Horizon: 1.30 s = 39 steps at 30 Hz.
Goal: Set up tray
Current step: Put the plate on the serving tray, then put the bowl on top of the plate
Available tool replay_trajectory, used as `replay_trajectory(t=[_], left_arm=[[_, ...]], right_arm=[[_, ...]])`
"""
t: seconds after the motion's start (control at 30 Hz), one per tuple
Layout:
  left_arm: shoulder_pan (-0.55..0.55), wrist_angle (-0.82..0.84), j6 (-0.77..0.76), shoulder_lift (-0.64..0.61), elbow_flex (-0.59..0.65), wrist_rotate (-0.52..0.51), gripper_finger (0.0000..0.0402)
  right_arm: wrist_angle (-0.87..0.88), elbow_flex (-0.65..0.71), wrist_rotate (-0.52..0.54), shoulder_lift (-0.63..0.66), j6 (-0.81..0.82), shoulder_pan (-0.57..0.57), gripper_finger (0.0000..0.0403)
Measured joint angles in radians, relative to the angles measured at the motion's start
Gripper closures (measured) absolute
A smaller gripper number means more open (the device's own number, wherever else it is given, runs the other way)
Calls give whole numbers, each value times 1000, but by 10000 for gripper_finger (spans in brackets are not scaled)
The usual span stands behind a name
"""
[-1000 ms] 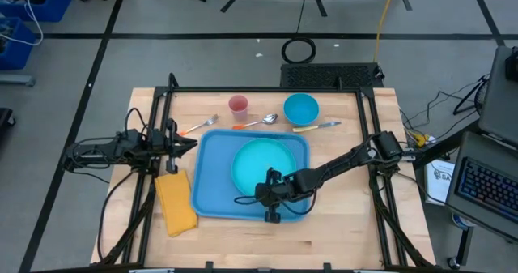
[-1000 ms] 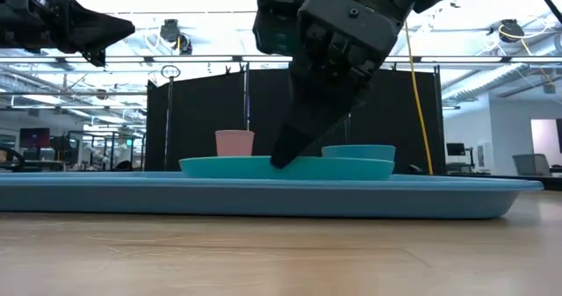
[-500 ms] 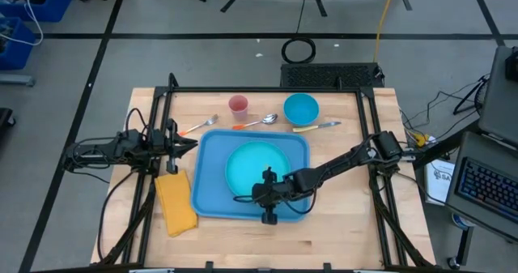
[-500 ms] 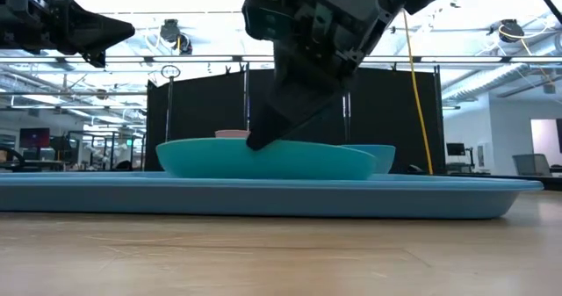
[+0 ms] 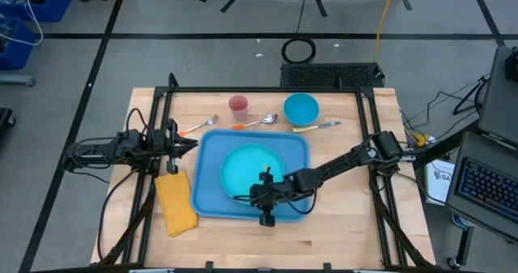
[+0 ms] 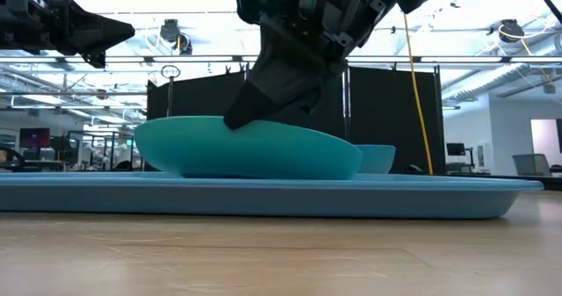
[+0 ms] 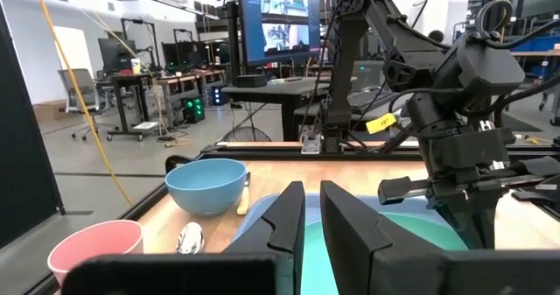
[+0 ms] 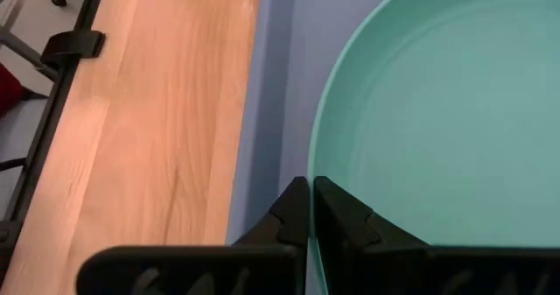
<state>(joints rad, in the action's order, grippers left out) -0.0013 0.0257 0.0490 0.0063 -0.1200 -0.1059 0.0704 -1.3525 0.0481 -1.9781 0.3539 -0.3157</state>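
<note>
The blue tray (image 5: 212,147) lies mid-table with the round teal plate (image 5: 251,168) on it. My right gripper (image 5: 241,198) reaches in from the table's right and is shut on the plate's near rim. The low view shows the plate (image 6: 255,151) tilted under the gripper (image 6: 235,120). In the right wrist view the gripper (image 8: 311,190) straddles the plate (image 8: 437,111) above the tray (image 8: 280,76). My left gripper (image 5: 193,144) waits level at the tray's left edge. Its fingers (image 7: 312,207) stand a narrow gap apart, with nothing between them. My right gripper pinches the plate's near rim (image 8: 317,164) between its two fingers, one on the inner side and one outside. The fingers slant down from the table's right. The held side (image 6: 189,122) is raised, and the plate's opposite part (image 6: 338,171) rests on the tray.
Along the far side lie a fork (image 5: 198,126), a pink cup (image 5: 238,105), a spoon (image 5: 257,122), a blue bowl (image 5: 301,108) and a knife (image 5: 317,126). A yellow napkin (image 5: 176,202) lies left of the tray. Bare wood shows near the front edge.
My right gripper has tipped upward and drawn a little toward the table's left, still shut on the rim. The plate has slid leftward on the tray and tilted. Its held side has risen while its other side has stayed on the tray.
</note>
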Motion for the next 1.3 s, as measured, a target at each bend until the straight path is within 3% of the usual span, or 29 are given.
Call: replay_trajectory(t=[0.5,0.93,1.07,1.3], left_arm=[[0,1,-1,0,0,0,355],[0,2,-1,0,0,0,355],[0,2,-1,0,0,0,355],[0,7,-1,0,0,0,355]], right_arm=[[0,0,-1,0,1,0,384],[1,1,4,12,27,2,339],[35,1,49,61,25,9,341],[283,1,192,193,15,34,356]])
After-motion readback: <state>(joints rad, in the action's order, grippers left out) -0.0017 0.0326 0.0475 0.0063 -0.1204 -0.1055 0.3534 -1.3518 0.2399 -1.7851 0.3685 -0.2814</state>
